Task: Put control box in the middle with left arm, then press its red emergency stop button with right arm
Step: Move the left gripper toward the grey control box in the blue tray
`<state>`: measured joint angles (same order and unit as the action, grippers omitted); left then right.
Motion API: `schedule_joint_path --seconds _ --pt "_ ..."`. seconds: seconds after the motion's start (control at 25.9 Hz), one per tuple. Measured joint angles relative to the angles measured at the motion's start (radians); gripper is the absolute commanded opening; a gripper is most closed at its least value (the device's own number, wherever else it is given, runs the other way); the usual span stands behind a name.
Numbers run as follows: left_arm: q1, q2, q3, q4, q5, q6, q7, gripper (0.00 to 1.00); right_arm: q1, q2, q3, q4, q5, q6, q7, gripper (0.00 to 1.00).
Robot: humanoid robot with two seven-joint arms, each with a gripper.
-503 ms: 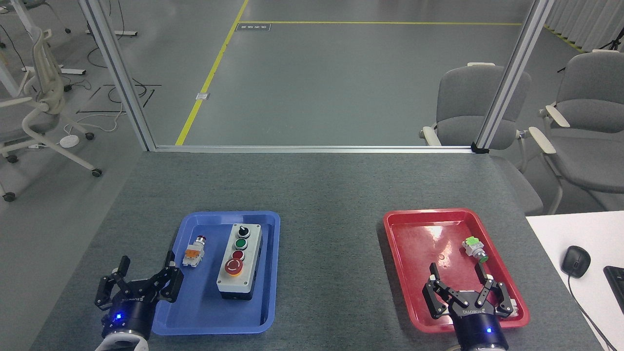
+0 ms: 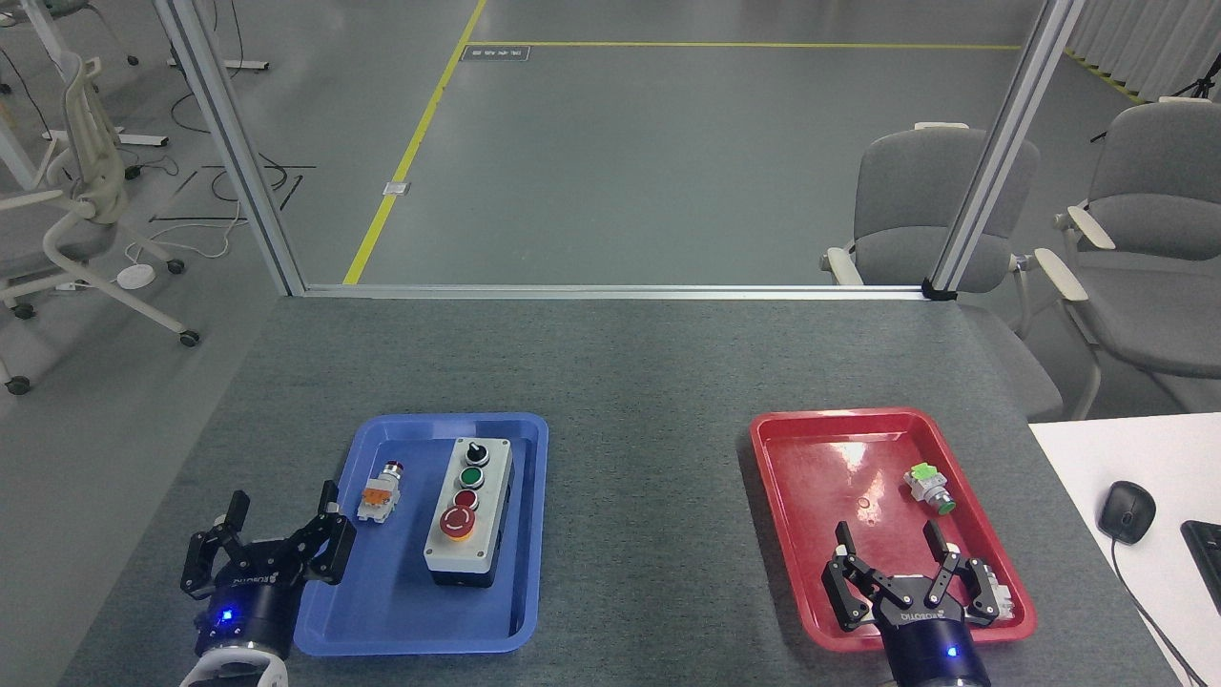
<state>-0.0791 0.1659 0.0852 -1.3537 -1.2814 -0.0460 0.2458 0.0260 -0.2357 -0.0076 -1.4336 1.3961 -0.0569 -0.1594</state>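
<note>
Sitting inside a blue tray [image 2: 534, 534] on the left half of the grey table [image 2: 630, 382], the control box [image 2: 469, 510] is lying flat with its row of controls running away from the robot. The red emergency stop button [image 2: 458, 520] is showing at the near end of that row, on a yellow ring, with a smaller red button [image 2: 465, 498], a green button [image 2: 470, 476] and a black knob [image 2: 476, 452] lined up beyond it. A small loose switch part [image 2: 380, 497] with an orange band is lying in the same tray, just left of the box and not touching it.

The left gripper [image 2: 279, 520] is hovering at the near left corner of the blue tray, its black fingers spread apart and holding nothing, well short of the box. The right gripper [image 2: 889, 539] is hanging over the near end of a red tray [image 2: 773, 496] on the right half of the table, its fingers also spread wide with nothing between them. A small green-tipped switch part [image 2: 927, 487] is lying in the red tray, just beyond the right gripper.

A white desk [image 2: 1097, 458] with a black mouse [image 2: 1126, 511] is standing beside the table on the right, and grey chairs [image 2: 916, 200] are standing behind it.
</note>
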Motion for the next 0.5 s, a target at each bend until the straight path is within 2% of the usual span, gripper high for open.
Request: schedule_joint_path --seconds 0.19,0.31,0.5 --pt "0.087 -0.006 -0.010 -0.103 -0.005 -0.003 0.000 0.99 0.000 -0.002 -0.001 0.000 -0.006 0.000 0.001 0.98" --pt "0.142 -0.023 -0.055 -0.153 -0.017 -0.001 0.002 0.99 0.000 -0.004 -0.003 0.000 -0.010 -0.001 0.002 0.98" --pt "0.168 -0.048 -0.180 -0.130 -0.086 0.070 0.011 0.99 -0.001 -0.008 -0.010 0.000 -0.016 -0.001 0.003 0.98"
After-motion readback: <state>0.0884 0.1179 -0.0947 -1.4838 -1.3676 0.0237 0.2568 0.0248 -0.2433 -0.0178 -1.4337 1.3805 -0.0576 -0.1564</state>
